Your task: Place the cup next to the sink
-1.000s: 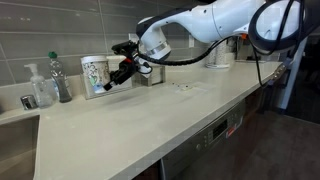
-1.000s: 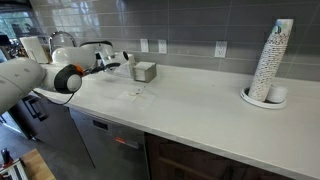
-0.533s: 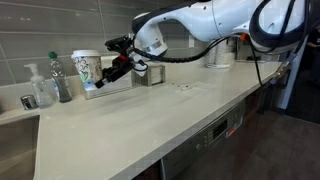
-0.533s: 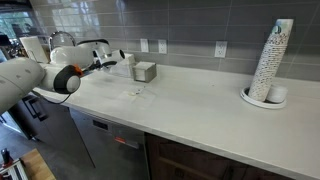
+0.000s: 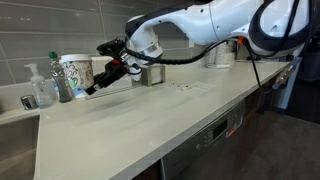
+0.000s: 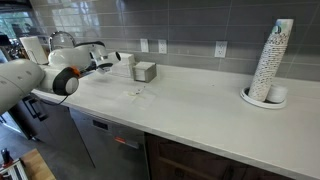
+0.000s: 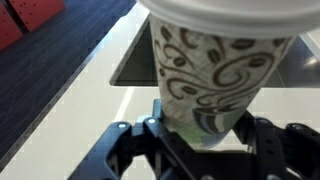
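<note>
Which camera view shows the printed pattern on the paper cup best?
The wrist view: the cup fills the picture, its swirls sharp. In an exterior view the cup is small, its marks faint. In an exterior view from farther off, the cup is out of sight.

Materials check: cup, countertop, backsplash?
Cup: probably paper, matte, with printed brown swirls; lid looks like white plastic.
Countertop: pale, smooth, slight sheen; stone or solid surface, can't tell which.
Backsplash: grey tiles that look glazed, grout lines visible.

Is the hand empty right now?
No, the hand is shut on the patterned paper cup, gripping it near its base in the wrist view.
</note>
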